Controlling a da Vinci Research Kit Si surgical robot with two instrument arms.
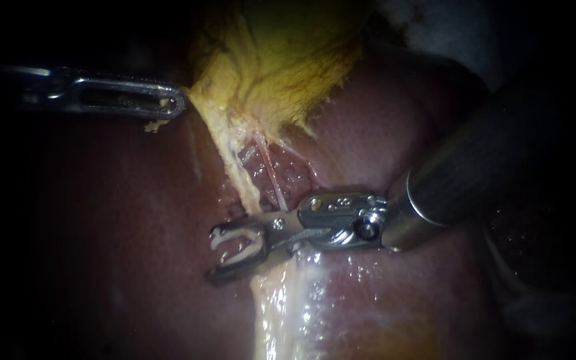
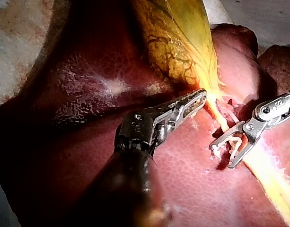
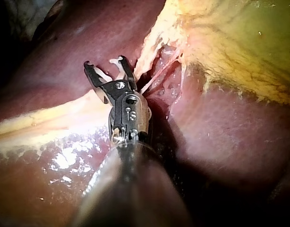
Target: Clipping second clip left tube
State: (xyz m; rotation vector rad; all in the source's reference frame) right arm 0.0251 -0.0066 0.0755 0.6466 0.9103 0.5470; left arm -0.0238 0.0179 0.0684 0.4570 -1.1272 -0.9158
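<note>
Clip (image 1: 251,248) held between spread jaws of right instrument (image 1: 216,253), beside tube (image 1: 273,180); left instrument (image 1: 175,103) jaws clamp gallbladder (image 1: 281,60).

Our left instrument (image 1: 178,103), slotted steel at upper left, pinches the yellow gallbladder (image 1: 281,60) edge. Our dark-shafted right instrument (image 1: 216,253), at centre, holds a white clip (image 1: 225,235) in spread jaws.

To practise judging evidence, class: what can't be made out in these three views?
Endoscope view: the left instrument, shut on the gallbladder, has its shaft lost in darkness.
Endoscope view: the tubes' lower run, covered by the right instrument carrying a clip.
All views: which thin tube is which; too small.
</note>
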